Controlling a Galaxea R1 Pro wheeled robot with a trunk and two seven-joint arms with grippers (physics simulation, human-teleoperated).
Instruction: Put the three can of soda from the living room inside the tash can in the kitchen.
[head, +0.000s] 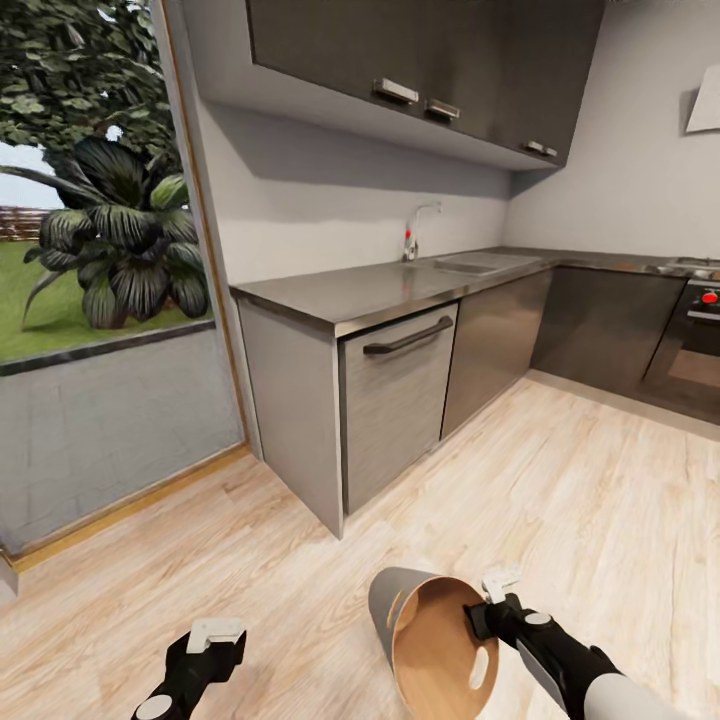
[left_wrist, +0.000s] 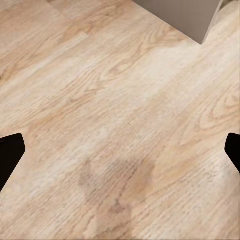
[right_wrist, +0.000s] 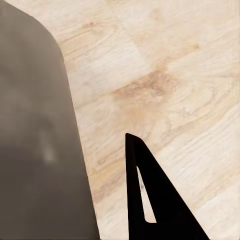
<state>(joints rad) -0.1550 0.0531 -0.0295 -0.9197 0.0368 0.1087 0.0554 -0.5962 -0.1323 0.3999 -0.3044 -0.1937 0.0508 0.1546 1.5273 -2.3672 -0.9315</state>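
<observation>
The left gripper (head: 215, 636) hangs low over the wood floor (head: 560, 480), its fingers (left_wrist: 10, 155) spread wide with bare boards between them. Ahead of the fingers stands the kitchen's steel-fronted cabinet (head: 395, 400) under its dark surface (head: 370, 285), with open floor before it. The right gripper (head: 492, 605) grips the rim of the tilted trash can (head: 425, 625), one finger (right_wrist: 150, 200) outside its grey wall.

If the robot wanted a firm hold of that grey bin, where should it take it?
Probably by the rim, from its open side. The trash can is tilted, its wide mouth facing the robot, so that thin edge suits a pincer; the right pincer is already at it, apparently pinching it.
</observation>
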